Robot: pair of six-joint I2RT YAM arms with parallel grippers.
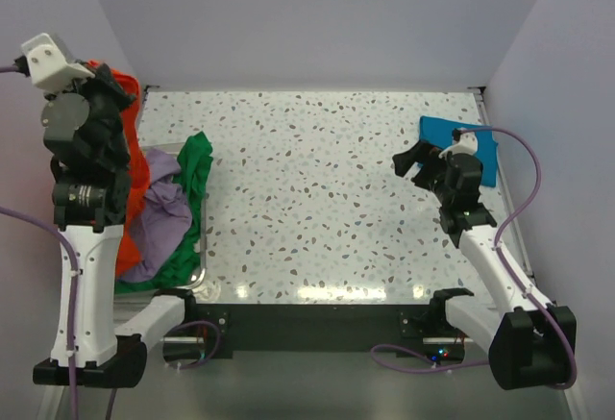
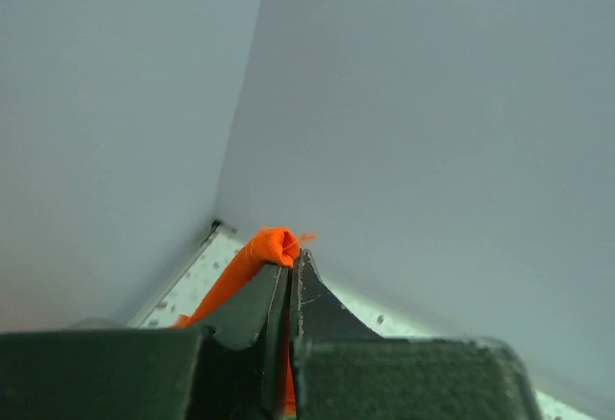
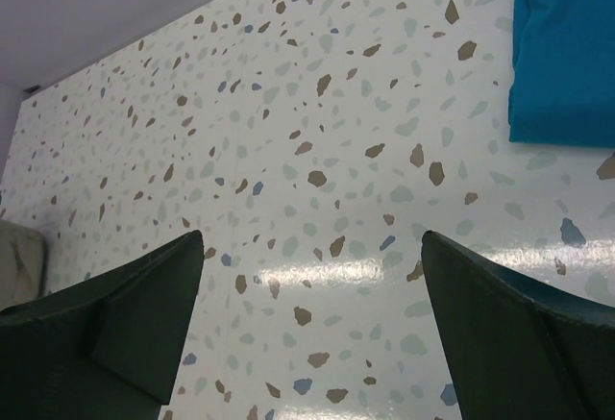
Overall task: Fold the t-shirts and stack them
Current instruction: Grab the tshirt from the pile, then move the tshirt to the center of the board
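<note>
Orange tee (image 2: 242, 274) pinched in L gripper (image 2: 291, 278), long axis vert., hanging down.

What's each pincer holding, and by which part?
Left pincer is shut on the orange t-shirt, pinching a small bunched fold; which part of the shirt can't be told. Right pincer is open, empty.

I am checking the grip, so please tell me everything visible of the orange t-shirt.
The orange t-shirt is bright, plain, soft cloth, unfolded and crumpled. The shut left gripper pinches a bunched fold of it, raised near the back left corner. From there it hangs in a long strip behind the left arm down to the left edge of the table, beside the lavender shirt and green shirt. The arm hides much of it.
</note>
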